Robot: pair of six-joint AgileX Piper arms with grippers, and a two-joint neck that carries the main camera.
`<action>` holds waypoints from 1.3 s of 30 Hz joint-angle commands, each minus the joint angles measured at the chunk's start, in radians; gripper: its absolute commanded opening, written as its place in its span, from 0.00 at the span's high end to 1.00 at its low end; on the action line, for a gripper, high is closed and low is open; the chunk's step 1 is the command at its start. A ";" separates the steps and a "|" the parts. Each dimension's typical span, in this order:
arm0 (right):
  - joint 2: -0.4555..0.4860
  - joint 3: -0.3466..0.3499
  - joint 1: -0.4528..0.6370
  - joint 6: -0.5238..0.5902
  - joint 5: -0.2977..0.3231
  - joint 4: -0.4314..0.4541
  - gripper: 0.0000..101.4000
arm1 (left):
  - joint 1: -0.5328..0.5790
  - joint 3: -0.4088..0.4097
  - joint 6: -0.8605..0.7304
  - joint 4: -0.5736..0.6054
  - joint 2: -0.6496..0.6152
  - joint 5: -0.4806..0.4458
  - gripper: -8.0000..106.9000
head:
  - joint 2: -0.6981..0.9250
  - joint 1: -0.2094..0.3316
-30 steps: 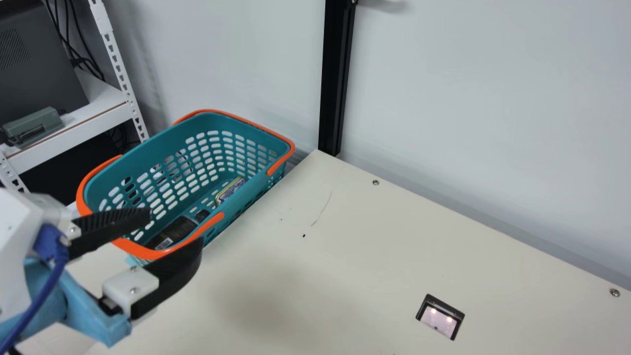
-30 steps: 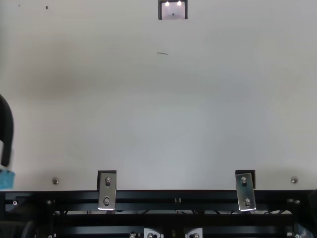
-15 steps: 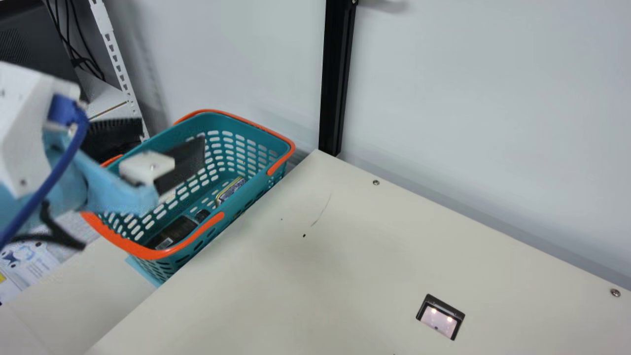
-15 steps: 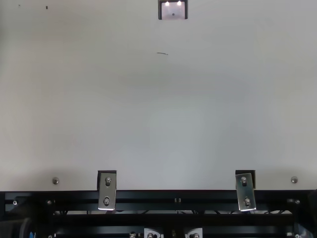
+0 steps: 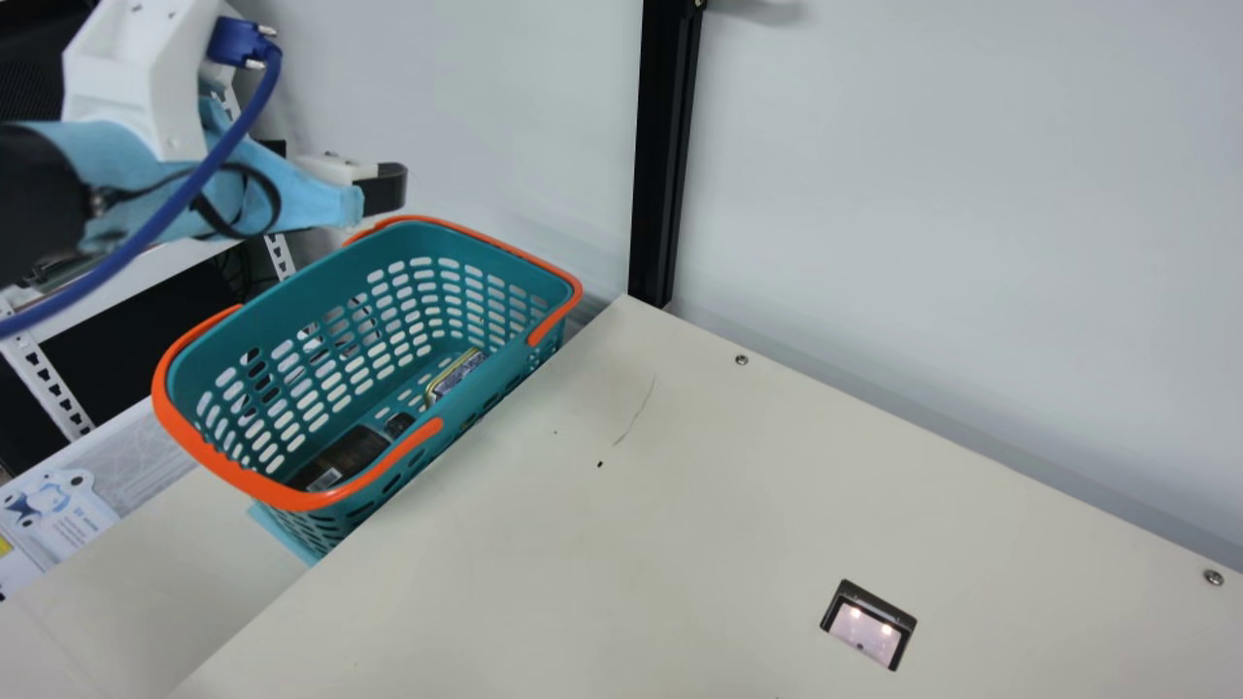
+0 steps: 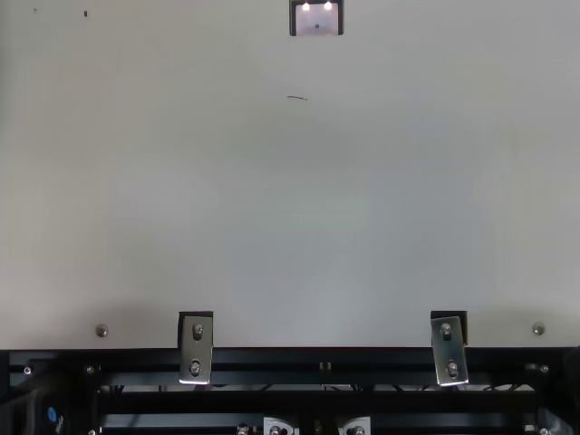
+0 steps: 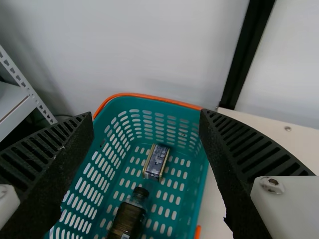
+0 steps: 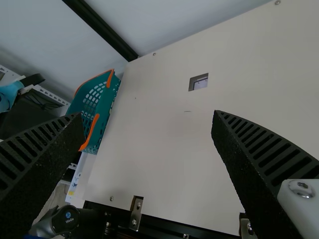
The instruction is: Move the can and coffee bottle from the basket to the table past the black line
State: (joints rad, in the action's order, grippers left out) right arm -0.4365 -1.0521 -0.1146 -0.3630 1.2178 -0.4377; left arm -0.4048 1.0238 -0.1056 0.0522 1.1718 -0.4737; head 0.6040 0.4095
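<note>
The main view looks down at a slant from the neck, turned toward the robot's left, across the cream table [image 5: 583, 582] to the teal basket [image 5: 238, 473], black post [image 5: 663, 155] and wall [image 5: 923, 194]. The top view faces steeply down on the table, with the black rail [image 6: 317, 359] along its bottom. It shares the recessed panel [image 5: 864, 631] with the main and right wrist views. The left wrist view looks down into the basket from close above; the right looks over the table, well apart from it. Both share basket and post with the main view.
</note>
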 commanded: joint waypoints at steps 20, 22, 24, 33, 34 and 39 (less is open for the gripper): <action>0.000 0.000 0.000 0.000 0.000 0.000 0.00 | -0.174 0.263 -0.539 0.259 0.581 -0.187 0.15 | 0.015 0.025; 0.000 0.000 0.000 0.000 0.000 0.000 0.00 | -0.175 0.281 -0.570 0.263 0.627 -0.198 0.15 | 0.015 0.025; 0.000 0.000 0.000 0.000 0.000 0.000 0.00 | -0.175 0.300 -0.596 0.264 0.673 -0.208 0.15 | 0.015 0.025; 0.000 0.000 0.000 0.000 0.000 0.000 0.00 | -0.160 0.390 -0.649 0.250 0.864 -0.227 0.15 | 0.015 0.025; 0.000 0.000 0.000 0.000 0.000 0.000 0.00 | -0.157 0.404 -0.650 0.247 0.885 -0.229 0.15 | 0.015 0.025; 0.000 0.000 0.000 0.000 0.000 0.000 0.00 | -0.148 0.462 -0.655 0.235 0.976 -0.235 0.15 | 0.015 0.025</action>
State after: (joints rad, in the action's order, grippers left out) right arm -0.4365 -1.0521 -0.1146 -0.3630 1.2178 -0.4377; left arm -0.5536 1.4702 -0.7587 0.2886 2.1140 -0.7078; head 0.6040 0.4095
